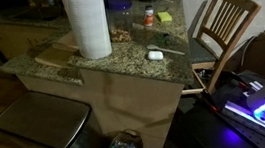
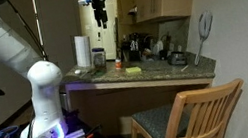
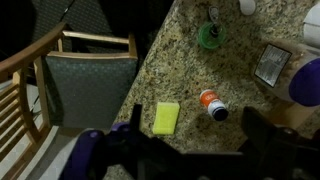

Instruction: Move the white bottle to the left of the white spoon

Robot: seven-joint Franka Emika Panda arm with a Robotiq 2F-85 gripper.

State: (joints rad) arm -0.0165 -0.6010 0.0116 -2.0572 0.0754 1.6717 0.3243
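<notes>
The white bottle stands on the granite counter, whitish with a reddish label. It also shows in the wrist view, seen from above, and in an exterior view. The white spoon lies nearer the counter's front edge, its thin handle pointing toward the chair. A white rounded shape at the top edge of the wrist view may be its bowl. My gripper hangs high above the counter, open and empty, its fingers spread on either side of the bottle in the wrist view.
A yellow sponge block lies beside the bottle. A big paper towel roll stands beside a board. A green item, a square dish and a blue-lidded container are nearby. A wooden chair stands off the counter's end.
</notes>
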